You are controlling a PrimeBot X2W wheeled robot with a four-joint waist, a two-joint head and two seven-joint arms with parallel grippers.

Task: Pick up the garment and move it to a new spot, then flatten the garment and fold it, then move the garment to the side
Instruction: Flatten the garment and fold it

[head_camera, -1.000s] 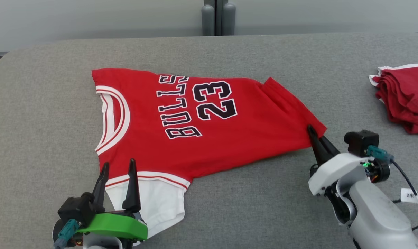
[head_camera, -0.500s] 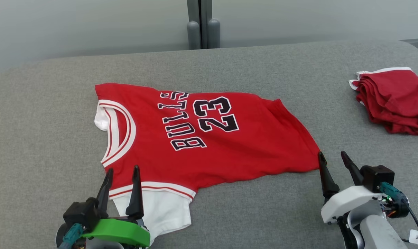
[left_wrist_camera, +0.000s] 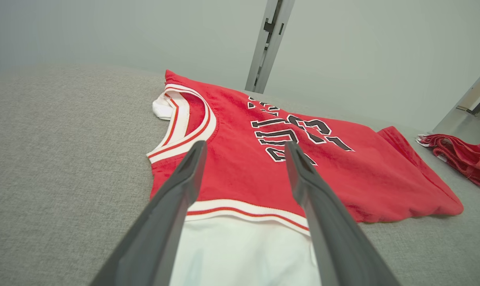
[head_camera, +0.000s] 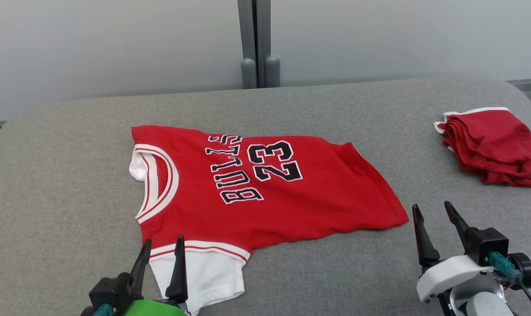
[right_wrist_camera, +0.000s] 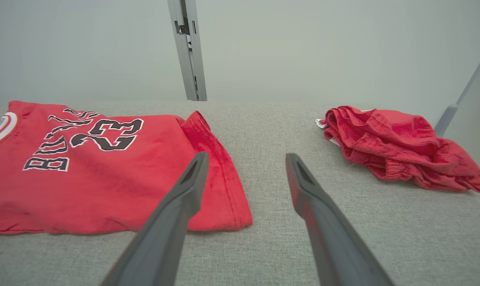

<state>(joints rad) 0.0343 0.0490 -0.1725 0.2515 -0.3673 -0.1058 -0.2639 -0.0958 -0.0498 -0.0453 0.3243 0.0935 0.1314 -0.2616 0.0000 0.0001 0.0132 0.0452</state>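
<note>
Grey woven cloth covers the table (head_camera: 50, 184), bare along its left side up to the rounded far corner. At lower left the left gripper (head_camera: 163, 239), its green-capped body cut off by the bottom edge of the head view, stands with both fingers spread wide and empty. Its tips sit over the white panel of the one red "BULLS 23" jersey (head_camera: 318, 197), and the fingers hide part of that panel. The jersey lies face up mid-table, collar to the left, its right hem doubled over in a narrow flap. Near that hem's front corner, not touching it, the right gripper (head_camera: 431, 205) hangs just as wide and empty over bare cloth. Well apart, near the table's right edge, sits one heap of red fabric (head_camera: 493, 149) with white trim; how many pieces it holds cannot be told. Open grey surface runs between jersey and heap.
</note>
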